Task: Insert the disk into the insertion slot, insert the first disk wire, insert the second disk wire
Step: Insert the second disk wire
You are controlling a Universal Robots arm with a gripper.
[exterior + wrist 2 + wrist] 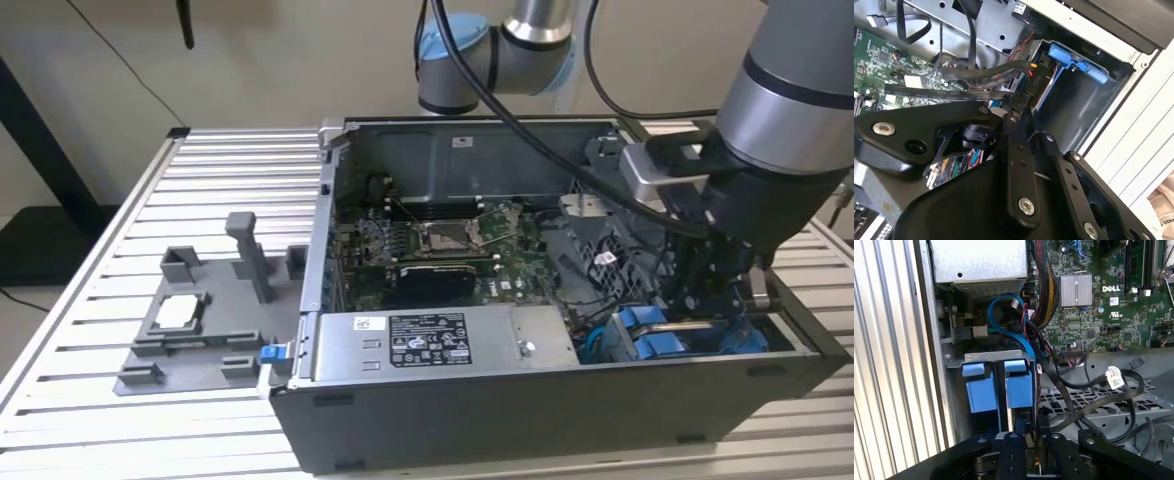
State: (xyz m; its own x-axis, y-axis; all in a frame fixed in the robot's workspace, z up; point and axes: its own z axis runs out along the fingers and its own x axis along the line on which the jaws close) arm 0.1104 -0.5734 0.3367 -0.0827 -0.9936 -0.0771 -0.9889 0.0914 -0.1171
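The black linkages of the gripper (1021, 107) are seen closest to the lens in both wrist views, lowered into the corner of the open computer case (534, 400) beside the power-supply box (427, 340). A black wire connector (1035, 80) appears to be pinched at the fingertips and pressed toward the rear of the disk (1019, 385), though the view is crowded and whether the fingers are fully closed on it cannot be told with certainty. The disk, marked by its bright blue carrier tabs, is already seated upright in the insertion slot (996, 356), which suggests the first step is done and a wire is now being handled. The low, angled reach is judged to be needed so that the plug lines up with the drive's back edge, past loose black cables (1094, 390) and a blue cable (1004, 322) draped over the bay. The case is laid on its side on a ribbed metal table (200, 180), next to a grey fixture (200, 320) on the exterior view's left; a plain pale wall is seen behind.
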